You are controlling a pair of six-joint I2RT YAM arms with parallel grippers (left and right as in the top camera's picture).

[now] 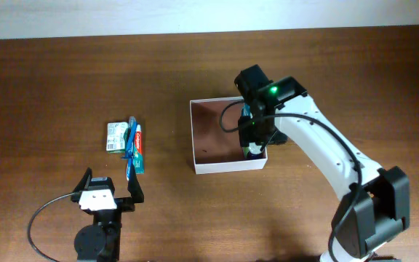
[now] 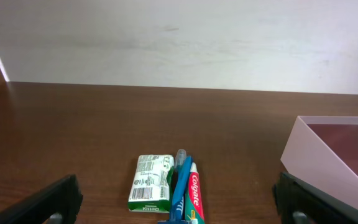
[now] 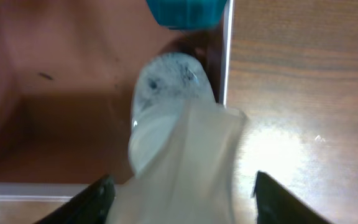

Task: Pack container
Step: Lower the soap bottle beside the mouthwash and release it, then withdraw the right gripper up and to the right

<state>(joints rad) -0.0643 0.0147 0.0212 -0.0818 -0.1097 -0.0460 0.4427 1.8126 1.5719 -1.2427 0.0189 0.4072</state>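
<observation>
1. Overhead view: one container (image 1: 228, 166) sat right of centre on the brown table (image 1: 49, 87). It was square, shallow and open-topped, with thin white walls and a reddish-brown floor.
2. The right gripper (image 1: 254, 145) hung over the container's near right corner. In the right wrist view its jaws stood partway apart on either side of one pale translucent item (image 3: 173, 124), with a sliver of gap at the right finger. One teal object (image 3: 185, 11) lay just beyond, by the right wall.
3. The left gripper (image 1: 110, 182), at the near left, had its jaws spread wide and held nothing.
4. Left of the container and well apart from it, one green box (image 2: 151, 183), one blue toothbrush (image 2: 182, 177) and one toothpaste tube (image 2: 194, 190) lay side by side.
</observation>
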